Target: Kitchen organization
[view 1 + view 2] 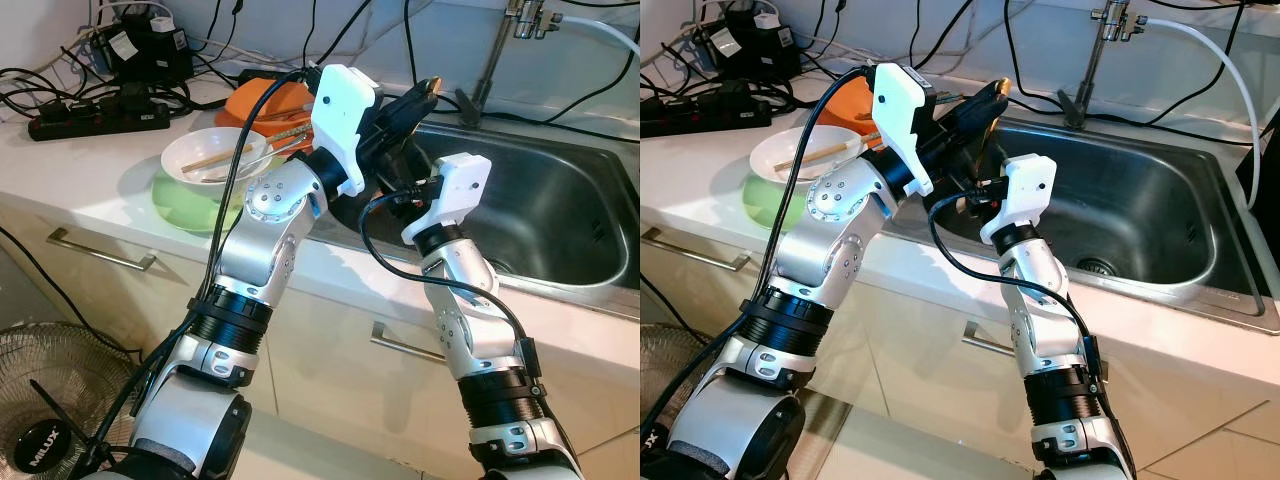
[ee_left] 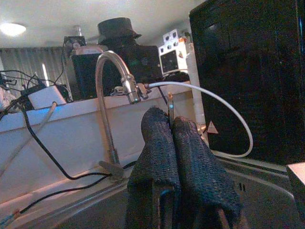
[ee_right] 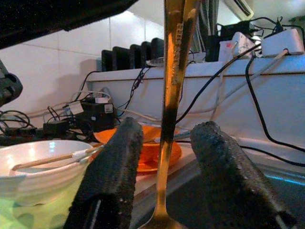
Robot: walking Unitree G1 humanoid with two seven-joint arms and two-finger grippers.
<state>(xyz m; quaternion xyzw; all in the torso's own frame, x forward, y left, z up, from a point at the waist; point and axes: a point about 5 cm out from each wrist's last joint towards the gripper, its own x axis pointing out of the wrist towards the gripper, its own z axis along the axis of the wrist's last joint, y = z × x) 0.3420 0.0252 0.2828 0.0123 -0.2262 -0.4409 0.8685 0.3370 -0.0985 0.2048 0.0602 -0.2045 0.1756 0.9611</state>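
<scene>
1. Stainless steel sink [image 1: 1200,250], right half of the head frames, set into a pale countertop [image 1: 70,170]; faucet [image 1: 1095,50] at upper right.
2. Left gripper [image 1: 990,100], centre-top of the frame above the sink's left rim; fingers pressed together on a thin golden utensil [image 3: 174,71], apparently a spoon, that hangs downward.
3. Right gripper [image 3: 162,167], just below the left one at the sink's left edge; fingers apart, one on each side of the utensil's handle, not clearly touching it.
4. White bowl [image 1: 215,152], upper left, with chopsticks [image 1: 225,157] in it, stacked on a green plate [image 1: 185,205].
5. Orange dish [image 1: 265,100], behind the bowl.
6. Black power strip [image 1: 95,120] and cables, far upper left.
</scene>
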